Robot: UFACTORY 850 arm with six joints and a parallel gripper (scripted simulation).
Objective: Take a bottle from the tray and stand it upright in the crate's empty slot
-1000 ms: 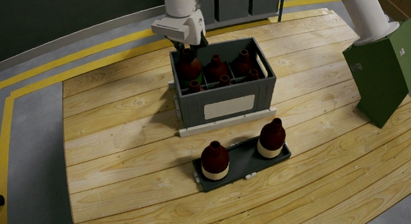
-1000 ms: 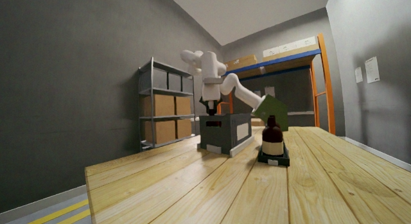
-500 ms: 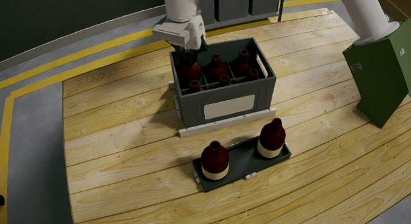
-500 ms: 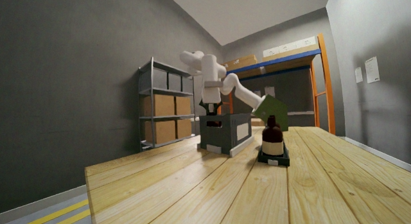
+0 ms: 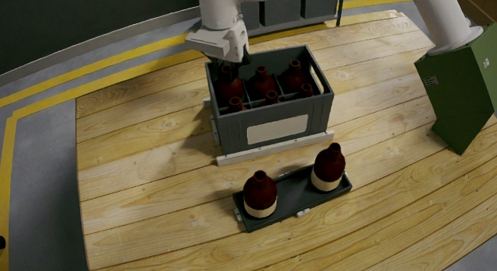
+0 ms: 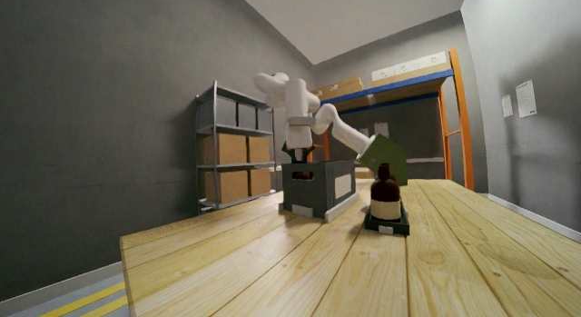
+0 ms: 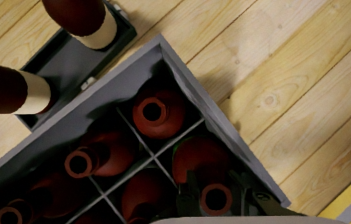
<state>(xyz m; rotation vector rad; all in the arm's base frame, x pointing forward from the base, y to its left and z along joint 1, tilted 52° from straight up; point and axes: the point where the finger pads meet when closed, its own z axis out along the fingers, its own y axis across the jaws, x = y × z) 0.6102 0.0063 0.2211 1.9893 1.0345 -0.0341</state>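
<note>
The grey crate (image 5: 269,100) stands on the wooden table with several brown bottles in its slots. My gripper (image 5: 229,65) is over the crate's back left slot, shut on the neck of a brown bottle (image 5: 229,86) that stands upright, low inside that slot. In the wrist view my gripper (image 7: 209,184) grips the bottle's neck, and its body (image 7: 201,160) fills the corner compartment. In the exterior view my gripper (image 6: 298,155) is at the crate's rim (image 6: 318,185). The dark tray (image 5: 293,197) in front holds two upright bottles, one at the left (image 5: 259,194) and one at the right (image 5: 328,168).
A green pedestal (image 5: 460,88) carrying the arm's base stands at the right of the table. White stops (image 5: 273,148) lie along the crate's front and left sides. Shelves with boxes (image 6: 236,158) stand beyond the table.
</note>
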